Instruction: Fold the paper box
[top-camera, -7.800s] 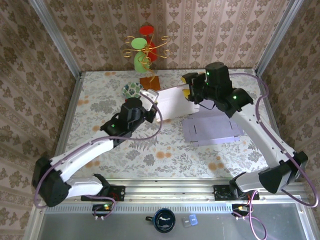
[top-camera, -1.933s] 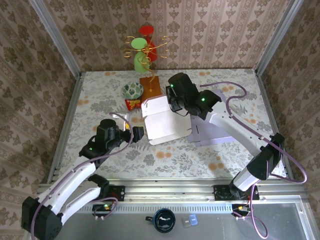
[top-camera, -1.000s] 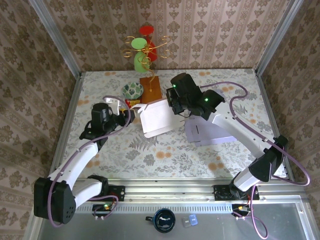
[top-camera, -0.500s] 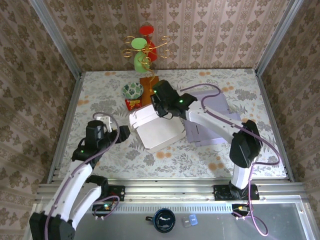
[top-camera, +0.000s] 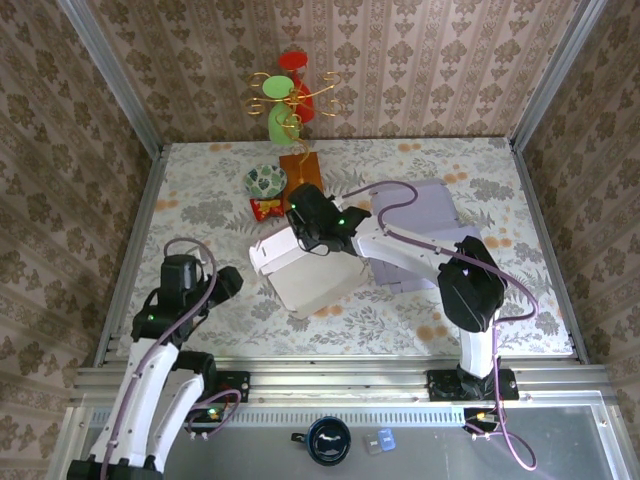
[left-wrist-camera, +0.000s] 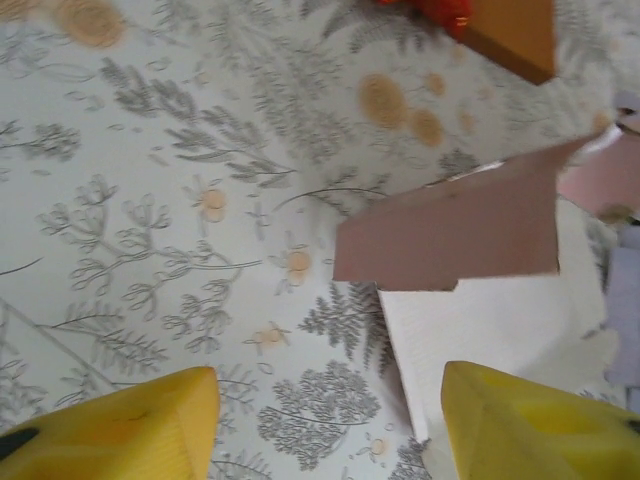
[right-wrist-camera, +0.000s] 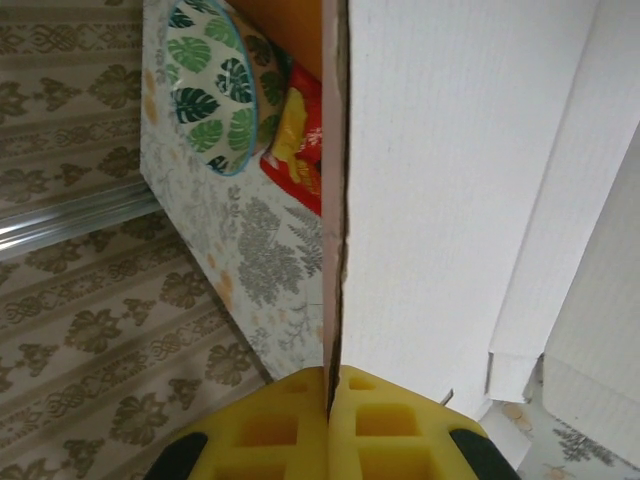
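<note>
The white paper box (top-camera: 305, 272) lies partly folded in the middle of the table, one flap raised at its left end. My right gripper (top-camera: 302, 236) reaches across from the right and is shut on the thin edge of a box panel (right-wrist-camera: 450, 180), with the yellow fingers (right-wrist-camera: 335, 400) pressed together on it. My left gripper (top-camera: 226, 282) hovers just left of the box, open, with nothing between its fingers. In the left wrist view the pinkish flap (left-wrist-camera: 450, 232) and white panel (left-wrist-camera: 490, 320) lie ahead of the left gripper (left-wrist-camera: 330, 420), toward its right finger.
A flat purple box sheet (top-camera: 425, 228) lies right of the white box, under the right arm. A leaf-patterned bowl (top-camera: 264, 181), a red packet (top-camera: 264, 208) and an orange block (top-camera: 301, 168) sit at the back, near a green and red ornament (top-camera: 285, 105).
The right gripper has dragged the box left and toward the near edge. The left arm has drawn back toward the near left, away from the box.
</note>
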